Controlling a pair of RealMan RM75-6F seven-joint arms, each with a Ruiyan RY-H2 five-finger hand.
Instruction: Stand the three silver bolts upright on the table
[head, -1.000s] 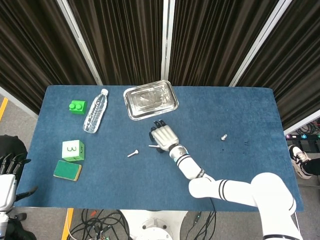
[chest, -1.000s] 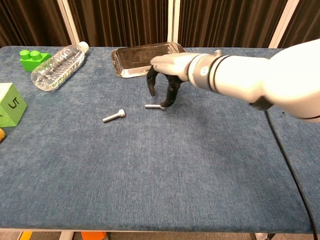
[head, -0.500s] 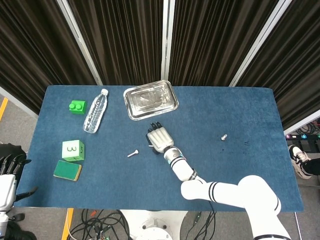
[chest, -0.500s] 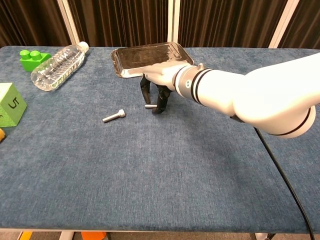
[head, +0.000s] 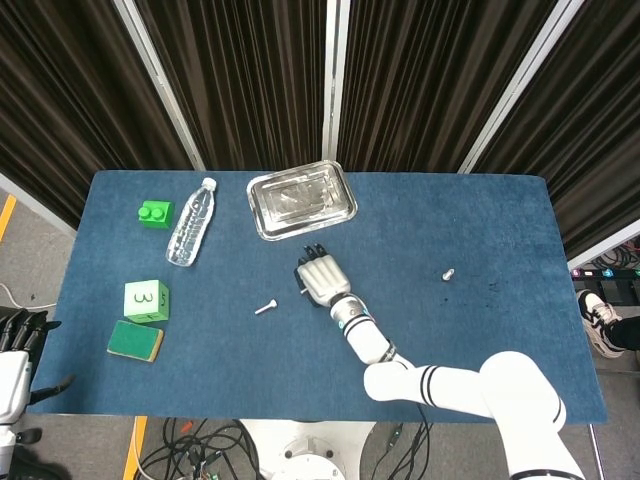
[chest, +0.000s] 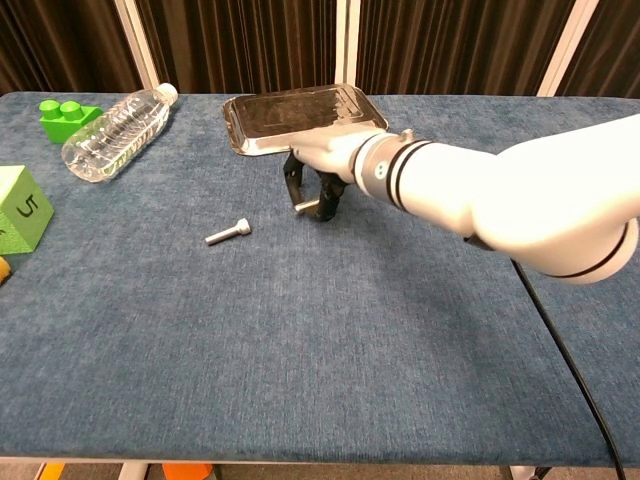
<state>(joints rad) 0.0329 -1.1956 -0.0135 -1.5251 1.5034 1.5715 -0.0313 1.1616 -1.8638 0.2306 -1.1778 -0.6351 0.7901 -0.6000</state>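
My right hand (head: 320, 278) (chest: 322, 165) reaches down just in front of the steel tray. Its dark fingertips (chest: 327, 207) pinch a silver bolt (chest: 302, 207), which lies level at the cloth. A second silver bolt (head: 265, 308) (chest: 228, 233) lies flat on its side to the left of that hand. The third bolt (head: 448, 273) is small and far to the right on the blue cloth, seen only in the head view; it looks upright. My left hand (head: 18, 350) hangs off the table's left edge, fingers apart and holding nothing.
A steel tray (head: 301, 200) (chest: 262, 112) sits at the back centre. A clear water bottle (head: 191, 222) (chest: 115, 122) lies on its side, with a green brick (head: 155, 213) (chest: 60, 115) beside it. A green die (head: 146, 300) (chest: 20, 208) and a sponge (head: 135, 340) lie left.
My right hand came down a little over the middle bolt and its fingers closed around it. The other two bolts and my left hand stayed put.
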